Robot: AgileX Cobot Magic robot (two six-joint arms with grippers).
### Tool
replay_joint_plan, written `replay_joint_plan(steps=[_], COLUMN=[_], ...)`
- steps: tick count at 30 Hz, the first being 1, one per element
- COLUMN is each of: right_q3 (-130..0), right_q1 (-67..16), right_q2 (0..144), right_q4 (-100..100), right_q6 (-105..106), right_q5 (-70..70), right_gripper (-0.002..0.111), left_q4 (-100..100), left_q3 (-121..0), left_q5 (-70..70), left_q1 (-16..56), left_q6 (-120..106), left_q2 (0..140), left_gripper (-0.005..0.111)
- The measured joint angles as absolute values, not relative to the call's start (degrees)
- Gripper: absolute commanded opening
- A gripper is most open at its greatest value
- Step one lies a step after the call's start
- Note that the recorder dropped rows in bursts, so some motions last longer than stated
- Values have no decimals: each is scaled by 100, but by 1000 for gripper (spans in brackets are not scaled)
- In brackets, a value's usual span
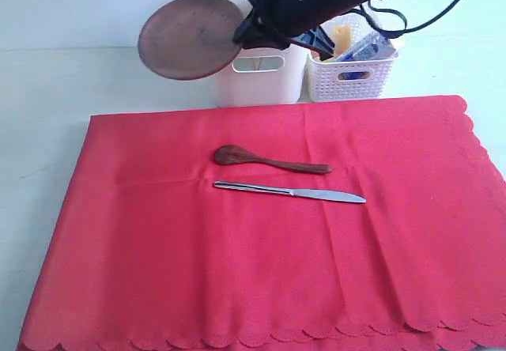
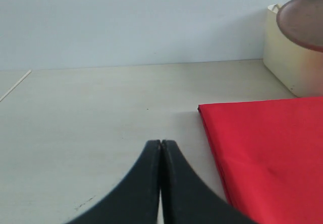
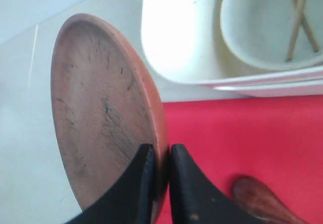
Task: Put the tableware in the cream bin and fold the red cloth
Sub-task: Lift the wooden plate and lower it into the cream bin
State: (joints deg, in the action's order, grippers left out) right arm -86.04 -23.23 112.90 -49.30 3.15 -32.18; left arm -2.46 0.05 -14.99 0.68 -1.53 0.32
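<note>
Wooden plate (image 3: 96, 108) sits clamped edgewise in right gripper (image 3: 161, 152).

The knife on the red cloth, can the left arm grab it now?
Probably yes. The knife lies bare on the red cloth, apart from the spoon, and the left arm's jaws are shut, holding nothing.

You are seeing the round wooden plate (image 3: 101, 113) showing a matt, scuffed brown face with dark streaks. The red cloth (image 1: 261, 272) is looking like matt, lightly creased fabric, the metal knife (image 1: 288, 192) is gleaming smooth, the dark wooden spoon (image 1: 273, 161) is shining faintly, and the cream bin (image 1: 265, 86) is showing smooth plastic.
</note>
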Motion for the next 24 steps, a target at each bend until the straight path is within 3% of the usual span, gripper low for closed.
replay_joint_plan(steps=[10,17,24], right_q3=[-8604,-8632,-9386], right_q1=[-1710,-1585,-1567], right_q2=[11290,11330,12126], right_q4=[-5170,-5636,-5738], right_q6=[455,715,786], right_q5=[-3106,-1930,-1773], right_gripper=[0,0,0], left_q4=[-246,-246,-246], left_q3=[5,5,5], left_q5=[-1499,-1499,-1499], left_q1=[68,68,68], left_q6=[-153,-153,-153], left_q2=[32,32,32], left_gripper=[3,3,3])
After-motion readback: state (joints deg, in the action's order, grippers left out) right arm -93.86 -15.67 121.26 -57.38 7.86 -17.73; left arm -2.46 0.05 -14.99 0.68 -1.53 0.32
